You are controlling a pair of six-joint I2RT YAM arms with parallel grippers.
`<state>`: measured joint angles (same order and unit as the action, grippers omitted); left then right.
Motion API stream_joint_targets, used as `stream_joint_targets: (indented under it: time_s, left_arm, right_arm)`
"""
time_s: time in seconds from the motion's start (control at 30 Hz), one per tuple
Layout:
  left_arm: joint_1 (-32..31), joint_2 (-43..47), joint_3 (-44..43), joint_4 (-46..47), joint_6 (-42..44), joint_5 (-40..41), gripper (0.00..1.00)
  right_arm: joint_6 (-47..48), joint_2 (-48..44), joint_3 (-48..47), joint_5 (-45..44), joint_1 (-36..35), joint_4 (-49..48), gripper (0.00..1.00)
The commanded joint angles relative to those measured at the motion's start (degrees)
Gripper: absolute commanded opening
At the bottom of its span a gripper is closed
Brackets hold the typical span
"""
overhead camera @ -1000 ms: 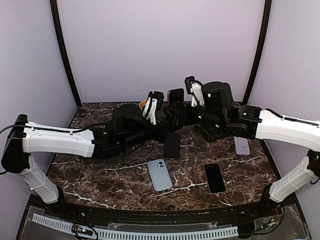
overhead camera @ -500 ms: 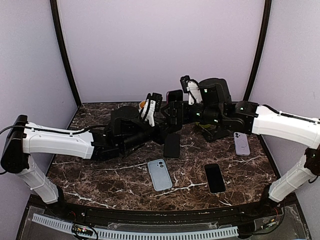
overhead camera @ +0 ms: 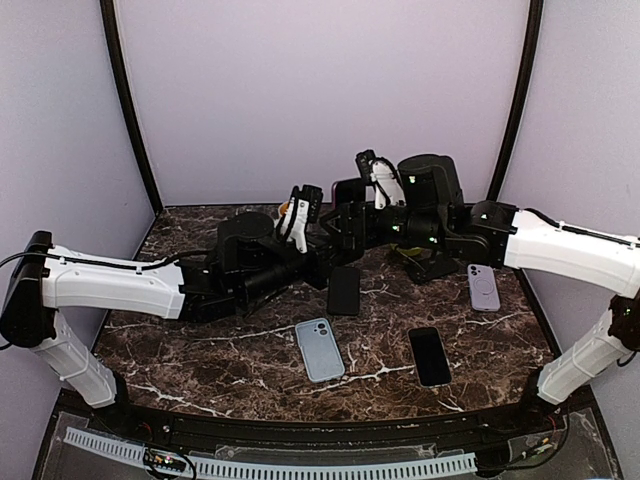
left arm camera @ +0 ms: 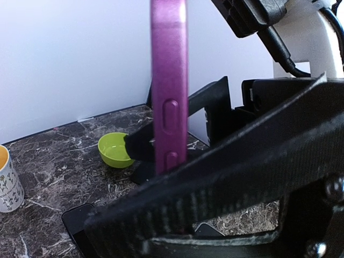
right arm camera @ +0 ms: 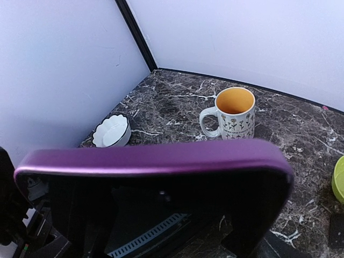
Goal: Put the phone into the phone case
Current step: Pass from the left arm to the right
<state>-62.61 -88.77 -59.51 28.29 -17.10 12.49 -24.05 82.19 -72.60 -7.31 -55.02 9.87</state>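
The task is being judged as barely begun: the purple phone (left arm camera: 169, 80) is being held upright in the air above the back of the table (overhead camera: 200, 340), clenched in the jaws of the left gripper (overhead camera: 335, 222), while the pale blue thing (overhead camera: 319, 349) and the lilac thing (overhead camera: 484, 288), either perhaps the case, are being seen lying flat, well apart from it. The right gripper (overhead camera: 360, 215) is being shown just beside the phone, but whether its jaws are released or grasping cannot be told

Raised mid-table, a dark phone (overhead camera: 350, 190) sits between the left gripper (overhead camera: 325, 222) and right gripper (overhead camera: 360, 217).
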Motion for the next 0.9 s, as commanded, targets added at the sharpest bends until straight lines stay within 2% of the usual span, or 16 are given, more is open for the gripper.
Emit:
stream_joint_targets:
  time_s: [0.0, 0.13, 0.27, 0.3, 0.33, 0.4, 0.43, 0.73, 0.87]
  left_arm:
    - [0.0, 4.6, 0.4, 6.3, 0.8, 0.5, 0.00]
    - [0.0, 4.5, 0.6, 6.3, 0.7, 0.2, 0.00]
    - [0.0, 4.4, 0.8, 6.4, 0.1, 0.4, 0.00]
    - [0.0, 4.3, 0.8, 6.4, -0.2, 0.4, 0.00]
    - [0.0, 4.3, 0.9, 6.5, -0.3, 0.4, 0.00]
    - [0.0, 4.3, 1.2, 6.8, -1.2, 0.5, 0.00]
    - [0.0, 4.5, 1.3, 7.1, -2.1, 1.0, 0.00]
    - [0.1, 5.2, 1.5, 7.1, -7.2, 3.0, 0.00]
    - [0.1, 5.5, 1.1, 6.7, -8.4, 2.2, 0.00]
  right_arm:
    - [0.3, -0.5, -1.0, -0.5, 0.8, -1.6, 0.78]
    - [-0.2, -0.9, -0.6, -0.4, 0.9, -2.1, 0.68]
    - [-0.4, -1.0, -0.8, -1.5, 0.9, -2.1, 0.64]
    - [-0.5, -0.8, -1.0, -1.7, 1.0, -2.0, 0.65]
    - [-0.4, -0.6, -1.2, -2.0, 0.9, -1.8, 0.72]
    - [-0.3, -0.1, -2.0, -2.8, 1.0, -1.1, 0.93]
    - [-0.2, -0.1, -2.2, -3.3, 1.0, -0.9, 0.98]
    - [1.4, -1.7, 0.0, -4.0, 0.1, -4.5, 0.96]
    - [2.3, -1.9, 0.1, -3.3, -0.2, -5.0, 0.89]
